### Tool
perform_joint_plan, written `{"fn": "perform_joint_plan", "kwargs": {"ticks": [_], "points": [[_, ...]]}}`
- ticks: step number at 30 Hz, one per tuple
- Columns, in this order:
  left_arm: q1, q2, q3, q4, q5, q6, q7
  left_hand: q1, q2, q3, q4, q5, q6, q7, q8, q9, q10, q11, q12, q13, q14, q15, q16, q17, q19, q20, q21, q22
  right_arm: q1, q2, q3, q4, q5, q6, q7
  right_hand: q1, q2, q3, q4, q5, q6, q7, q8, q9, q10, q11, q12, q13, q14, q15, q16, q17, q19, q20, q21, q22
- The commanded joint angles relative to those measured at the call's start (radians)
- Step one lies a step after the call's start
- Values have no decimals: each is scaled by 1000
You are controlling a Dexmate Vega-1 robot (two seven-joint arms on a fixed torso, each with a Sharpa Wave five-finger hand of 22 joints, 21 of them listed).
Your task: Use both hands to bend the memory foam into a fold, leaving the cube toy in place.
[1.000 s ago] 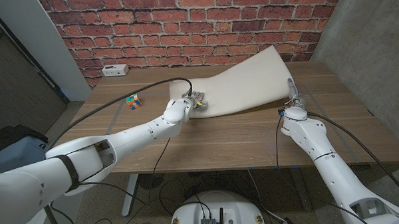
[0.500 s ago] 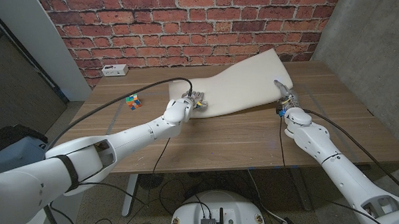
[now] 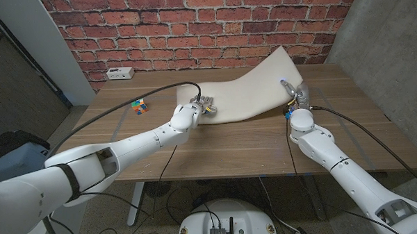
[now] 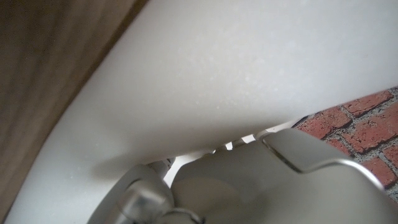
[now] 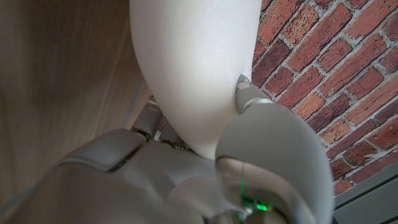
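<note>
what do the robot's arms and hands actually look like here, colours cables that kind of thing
Both arms are glossy white rounded shells with dark seams at the joints. The left arm has a black band near its base, and a black cable arcs above it toward the wrist. The left robot hand looks grey and metallic. The right arm has a black cable alongside; the right robot hand is pale grey, with a green light on the wrist.

A red brick wall (image 3: pixel 191 27) stands behind the wooden counter (image 3: pixel 216 148), with grey concrete (image 3: pixel 379 34) on one side.
</note>
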Motion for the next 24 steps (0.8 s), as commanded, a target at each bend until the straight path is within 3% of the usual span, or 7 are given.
{"fn": "perform_joint_plan", "kwargs": {"ticks": [1, 10, 24], "points": [[20, 19, -16, -41, 11, 7, -7, -11, 126, -5, -10, 4, -197, -29, 2, 4, -273, 6, 5, 5, -186, 3, 8, 1, -116, -5, 1, 2, 54, -7, -132, -34, -430, -218, -279, 35, -10, 2, -10, 0, 27, -9, 2, 6, 35, -5, 22, 15, 53, -44, 29, 23, 15, -1, 15, 4], [28, 23, -24, -49, 15, 3, -6, -11, 125, -4, -10, 4, -198, -30, 3, 4, -274, 4, 6, 5, -186, 2, 9, 1, -116, -8, 1, 2, 102, -5, -224, -16, -629, -309, -319, 49, -22, -4, -3, 1, 56, -11, 5, 7, 58, -11, 43, 34, 72, -51, 49, 47, 18, -7, 26, 5], [33, 24, -34, -47, 14, -10, -3, -12, 123, -3, -10, 4, -199, -29, 4, 4, -274, 4, 8, 5, -187, 1, 10, 1, -117, -10, 1, 3, 148, -12, -316, -14, -813, -393, -263, 49, -30, -2, 5, 3, 67, -18, 2, 8, 58, -22, 54, 51, 75, -53, 37, 46, 6, -7, 32, 5]]}}
